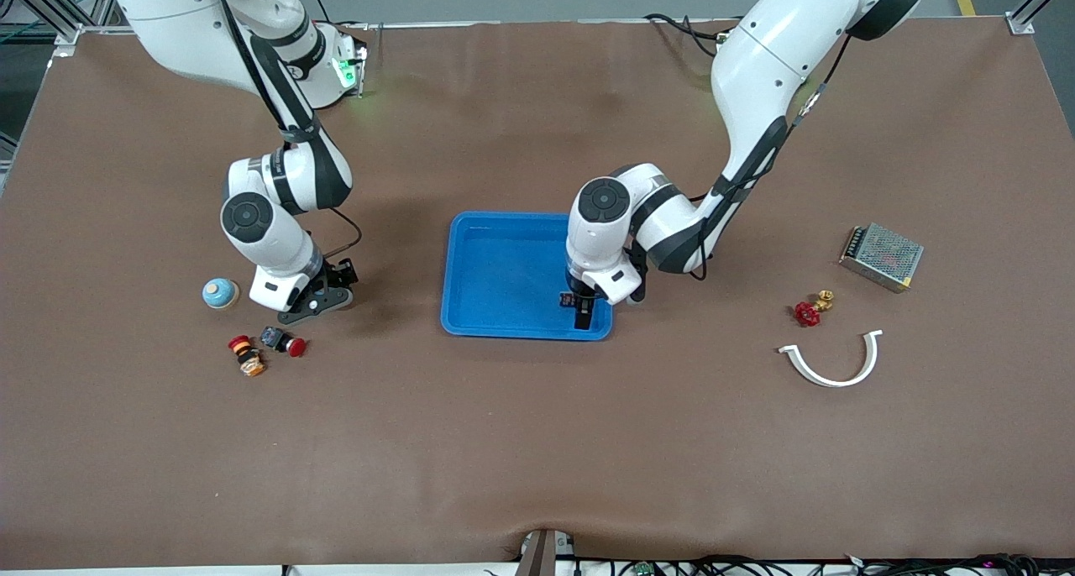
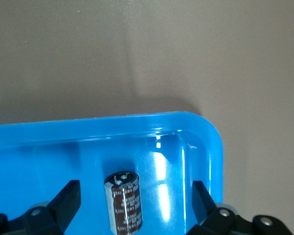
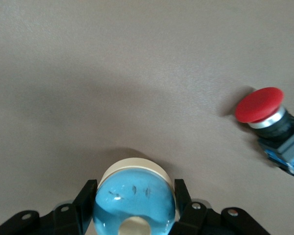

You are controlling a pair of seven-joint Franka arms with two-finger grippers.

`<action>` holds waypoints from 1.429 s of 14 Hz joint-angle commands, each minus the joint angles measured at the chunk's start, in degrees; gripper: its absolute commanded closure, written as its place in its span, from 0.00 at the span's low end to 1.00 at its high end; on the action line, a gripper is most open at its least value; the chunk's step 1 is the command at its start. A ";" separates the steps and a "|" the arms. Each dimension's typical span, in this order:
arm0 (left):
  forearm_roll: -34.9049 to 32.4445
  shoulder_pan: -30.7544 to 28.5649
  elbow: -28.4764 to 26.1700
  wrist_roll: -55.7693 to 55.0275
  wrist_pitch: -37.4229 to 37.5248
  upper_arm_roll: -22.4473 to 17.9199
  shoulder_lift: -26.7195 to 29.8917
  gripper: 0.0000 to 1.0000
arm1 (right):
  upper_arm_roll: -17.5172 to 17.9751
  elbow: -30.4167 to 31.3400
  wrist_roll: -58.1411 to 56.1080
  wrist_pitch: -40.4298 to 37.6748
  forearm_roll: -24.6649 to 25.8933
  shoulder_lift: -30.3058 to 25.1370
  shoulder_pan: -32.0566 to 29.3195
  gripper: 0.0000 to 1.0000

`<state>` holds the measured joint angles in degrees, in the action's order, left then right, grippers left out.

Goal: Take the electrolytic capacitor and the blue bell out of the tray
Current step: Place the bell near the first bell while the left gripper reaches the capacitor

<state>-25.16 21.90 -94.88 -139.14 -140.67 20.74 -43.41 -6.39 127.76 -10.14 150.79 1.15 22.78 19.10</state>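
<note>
Capacitor sitting in the tray, bell being pinched at the right arm's end

The dark brown cylindrical capacitor (image 2: 123, 205) is sitting in the shallow blue plastic tray (image 1: 504, 223), close to the tray corner nearest the front camera toward the left arm's end, and nothing else is showing in the tray. The left gripper (image 1: 582, 311) is hanging over it with its fingers (image 2: 68, 196) spread wide, touching neither side. The left arm is reaching in from its base, elbow bent above the tray's rim. Bare brown table is lying all around the tray. Toward the right arm's end, the light blue domed bell on a cream base (image 1: 220, 293) is being squeezed by the right gripper (image 3: 133, 193), whose arm is folding down low. A red-capped push button (image 1: 294, 345) is lying near it.
</note>
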 commanded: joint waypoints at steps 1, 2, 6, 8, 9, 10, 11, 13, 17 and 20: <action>-1.29 0.77 1.63 -1.31 0.84 -0.44 -0.80 0.00 | 0.67 0.73 0.47 3.63 -0.27 1.47 -0.21 0.73; -1.21 0.77 1.63 -1.31 0.84 -0.44 -1.06 0.00 | 0.67 0.73 0.47 3.72 -0.27 1.74 -0.21 0.73; -0.77 1.21 1.63 -1.31 0.84 -0.44 -1.24 0.00 | 0.67 0.56 0.56 3.55 -0.18 1.74 -0.21 0.57; -0.76 1.30 1.63 -1.48 0.84 -0.44 -1.33 0.00 | 0.67 0.12 0.65 3.37 -0.18 1.57 -0.21 0.00; -0.76 1.65 1.63 -1.74 0.84 -0.44 -1.33 0.00 | 0.67 0.03 0.65 2.85 -0.18 1.22 -0.29 0.00; -0.76 1.74 1.63 -1.83 0.84 -0.44 -1.33 0.00 | 0.67 0.03 0.56 2.58 -0.18 0.17 -0.29 0.00; -0.76 1.83 1.63 -1.83 0.84 -0.44 -1.33 0.00 | 0.59 -0.32 0.56 0.84 -0.18 -1.50 -0.29 0.00; -0.76 2.18 1.71 -2.18 0.84 -0.44 -1.85 0.00 | 0.59 -4.86 0.56 -10.36 -0.18 -5.45 -0.64 0.00; -0.76 2.71 1.71 -2.27 0.75 -0.44 -2.30 0.00 | 0.23 -16.04 1.00 -34.90 -0.09 -12.92 -1.17 0.00; -0.76 2.88 1.71 -2.36 0.75 -0.44 -2.56 0.00 | 0.15 -16.40 0.91 -40.99 0.08 -20.74 -4.23 0.00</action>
<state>-25.16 23.97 -94.57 -139.71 -140.44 20.72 -45.22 -6.85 110.21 -9.52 112.27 1.12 6.76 17.94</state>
